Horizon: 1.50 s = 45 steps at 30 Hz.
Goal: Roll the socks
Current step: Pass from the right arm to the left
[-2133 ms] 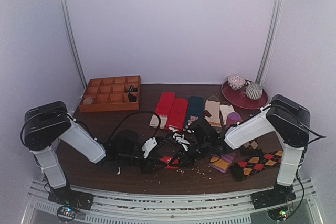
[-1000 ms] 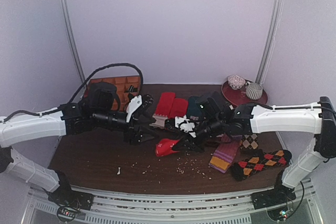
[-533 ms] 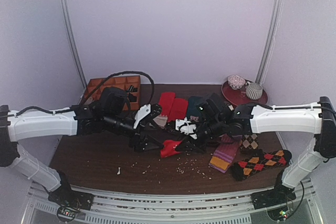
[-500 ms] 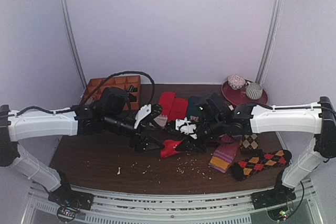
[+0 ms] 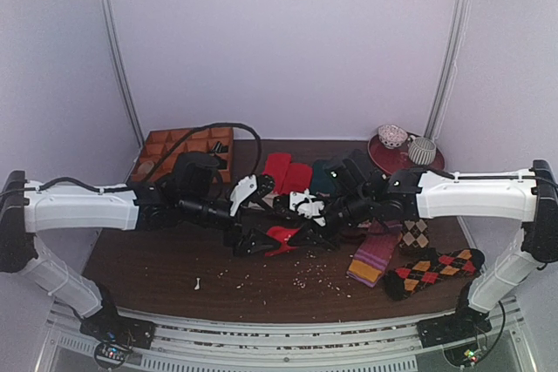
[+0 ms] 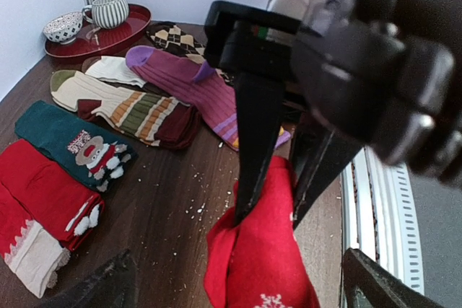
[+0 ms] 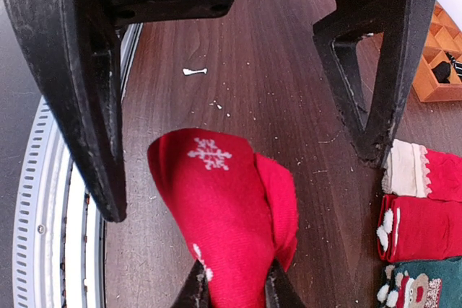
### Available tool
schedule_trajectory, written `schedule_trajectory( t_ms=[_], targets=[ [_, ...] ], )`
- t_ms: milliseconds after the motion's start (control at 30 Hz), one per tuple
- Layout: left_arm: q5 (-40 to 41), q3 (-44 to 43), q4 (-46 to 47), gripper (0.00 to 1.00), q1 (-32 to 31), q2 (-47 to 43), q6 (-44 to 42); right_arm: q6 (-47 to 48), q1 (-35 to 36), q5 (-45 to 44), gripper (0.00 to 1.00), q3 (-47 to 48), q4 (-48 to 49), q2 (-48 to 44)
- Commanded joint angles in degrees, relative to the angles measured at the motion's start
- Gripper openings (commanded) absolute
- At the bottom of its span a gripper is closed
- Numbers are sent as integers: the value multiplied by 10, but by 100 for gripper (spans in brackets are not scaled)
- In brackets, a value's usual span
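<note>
Two arms: both stretched to the middle of the table [image 5: 157, 259], tips meeting head-on.
Item in hand: the socks [image 7: 216, 207], a small red bundle with a white snowflake motif, held at the table's middle, toward the front.
Holder: the right gripper [image 6: 268, 220], fingers pressed together on one end of the bundle, pinching it; the rest hangs out past the fingertips.
Receiver: the left gripper [image 5: 253, 237], spread wide, one finger to each side of the bundle, touching neither side in the right wrist view.
Position of socks to tools: inside the gap of the left gripper, and gripped at one end by the right.
Reason for hold: we judge the pinch stops the roll from unwinding and presents it squarely, so the left can close across it.
Contact with table: we cannot tell whether the bundle's lower end rests on the wood.
Unused stock, far side: folded red socks [image 6: 43, 189], teal bear sock [image 6: 65, 138], cream striped sock [image 6: 123, 102], purple sock [image 6: 180, 81], lying side by side behind the grippers.
Right side: argyle socks [image 5: 432, 269].
Corners: orange compartment tray [image 5: 183, 152]; red plate [image 6: 133, 19] bearing a bowl and a striped mug.
Debris: pale crumbs [image 5: 309, 280] near the front edge.
</note>
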<state>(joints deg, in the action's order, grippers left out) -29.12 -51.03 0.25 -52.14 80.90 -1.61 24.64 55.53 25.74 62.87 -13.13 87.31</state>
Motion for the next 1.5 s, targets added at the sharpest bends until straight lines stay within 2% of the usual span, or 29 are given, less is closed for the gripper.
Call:
schedule_trajectory(
  t_ms=[0,467,633,767,833,900,1033,1167,1467],
  targets=[
    [17,7,41,98,-2,10,2,-6,3,-1,0,19,8,-23],
    [-1,22,68,96,-6,22,15,-17,2,-6,0,28,13,-22],
    [-3,14,61,84,-6,25,9,-17,3,-7,0,28,11,-20],
    [-10,10,56,81,-6,33,7,-18,2,-6,0,26,10,-22],
    [-16,10,54,72,-6,35,7,-18,2,-7,0,25,11,-23],
    [-20,8,54,68,-6,36,7,-18,2,-6,0,22,11,-24],
    [-20,9,57,67,-6,32,10,-18,3,-9,0,23,6,-21],
    [-18,5,55,73,-6,30,10,-19,3,-11,0,20,6,-23],
    [4,-6,40,73,-6,16,1,-21,4,-15,0,18,5,-19]
  ],
)
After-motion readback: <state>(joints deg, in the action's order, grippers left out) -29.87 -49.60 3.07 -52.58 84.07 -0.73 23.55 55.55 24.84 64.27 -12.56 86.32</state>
